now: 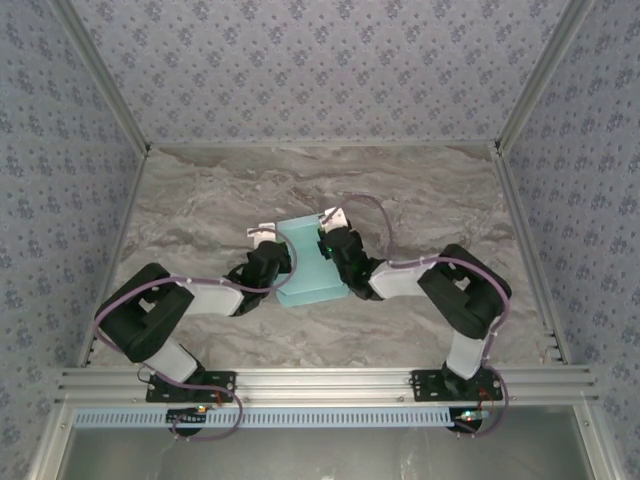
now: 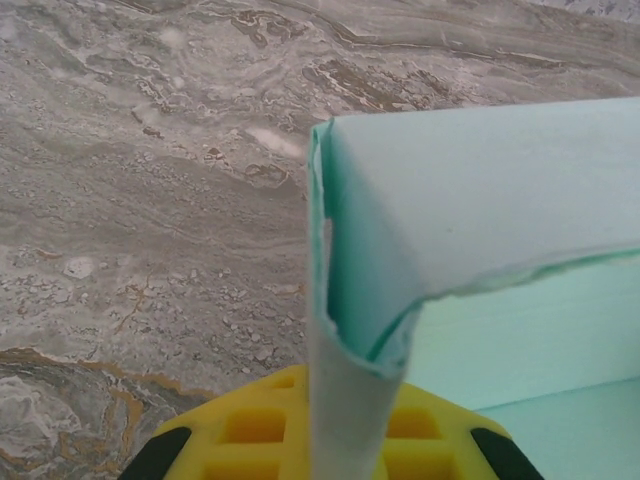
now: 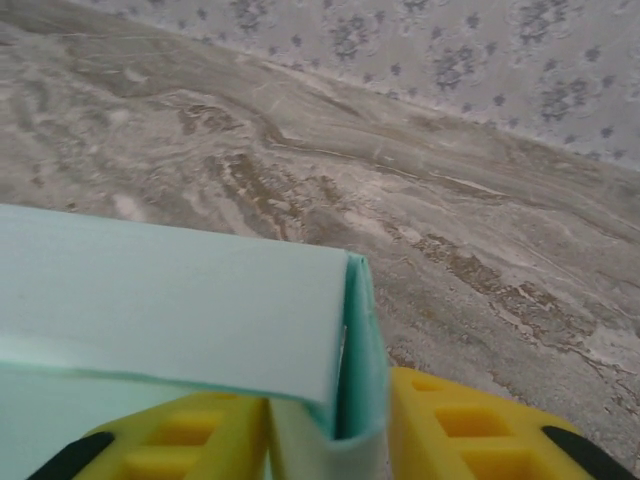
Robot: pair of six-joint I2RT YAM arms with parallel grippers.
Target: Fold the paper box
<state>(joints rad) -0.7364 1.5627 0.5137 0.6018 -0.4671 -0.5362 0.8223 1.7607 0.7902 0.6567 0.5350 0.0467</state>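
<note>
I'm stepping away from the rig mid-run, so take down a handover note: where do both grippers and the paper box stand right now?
Left gripper: jaws shut on a raised wall of the paper box, near a corner.
Right gripper: jaws straddle a doubled-over wall on the other side; can't tell whether they are pinching or loose.
Box: mid-table, between the two arms.
Done: side walls look raised, and one flap is folded over.
Left: finish the remaining folds, then release.
</note>
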